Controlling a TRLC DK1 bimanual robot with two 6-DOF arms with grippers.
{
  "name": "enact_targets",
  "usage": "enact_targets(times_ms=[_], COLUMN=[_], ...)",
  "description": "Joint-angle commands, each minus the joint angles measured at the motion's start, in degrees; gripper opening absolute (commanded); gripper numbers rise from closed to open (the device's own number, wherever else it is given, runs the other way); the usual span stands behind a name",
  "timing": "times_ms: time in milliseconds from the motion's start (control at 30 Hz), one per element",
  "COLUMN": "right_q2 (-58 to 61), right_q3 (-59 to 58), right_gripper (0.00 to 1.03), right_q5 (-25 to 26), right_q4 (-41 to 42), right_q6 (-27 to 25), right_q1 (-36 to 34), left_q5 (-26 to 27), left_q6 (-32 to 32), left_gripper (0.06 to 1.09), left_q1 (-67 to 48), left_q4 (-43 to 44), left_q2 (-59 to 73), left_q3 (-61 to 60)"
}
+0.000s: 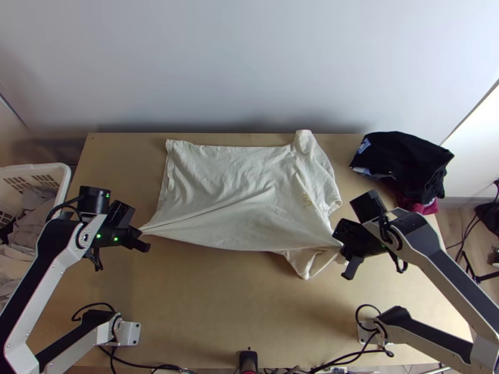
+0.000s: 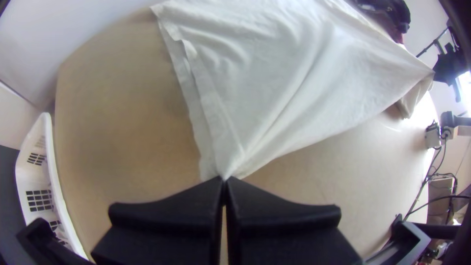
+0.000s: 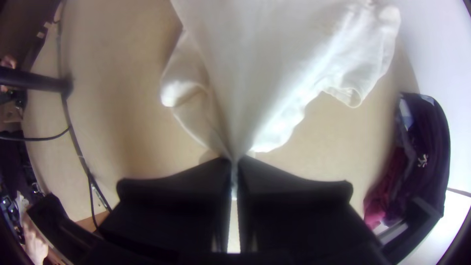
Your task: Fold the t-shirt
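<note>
A pale wall [image 1: 249,62] stands behind the light wooden table [image 1: 206,305]. The cream t-shirt [image 1: 218,187] lies spread across the table's middle and far part, its near side drawn into taut creases between both grippers. At the table's left stands a white basket [image 1: 64,177] of cloth; at its right edge sits a pile of dark clothes [image 1: 405,159]. The left gripper [image 1: 142,232] is closed on the shirt's near hem corner; the right gripper [image 1: 341,245] is closed on its near edge towards the sleeve end. By view: the left wrist view records two offset layers along the hem [image 2: 198,98]; the right wrist view, an open sleeve cuff [image 3: 351,95]; the top view, a small yellowish mark [image 1: 307,200] on the shirt.
</note>
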Motion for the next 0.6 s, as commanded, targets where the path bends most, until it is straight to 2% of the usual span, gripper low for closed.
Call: enact_targets(times_ms=[0,233,567], right_q2=[-1.0,-0.7,-2.8], right_q3=[4.4,7.0,2.9], right_gripper=[0.03,0.03,0.03], right_q5=[-1.4,-1.8,-1.7], right_q4=[-5.6,-11.3,-17.9], right_q6=[-1.2,-0.9,-0.7], right_q1=[2.0,5.8,10.1], left_q5=[1.5,5.3,5.6], left_q6=[2.2,5.8,10.0], left_gripper=[0.09,0.09,0.09], left_q1=[0.8,0.5,0.2], left_q4=[-3.7,-12.1,-20.9], left_q2=[-0.9,-2.6,-4.5], left_q3=[2.3,3.7,3.1])
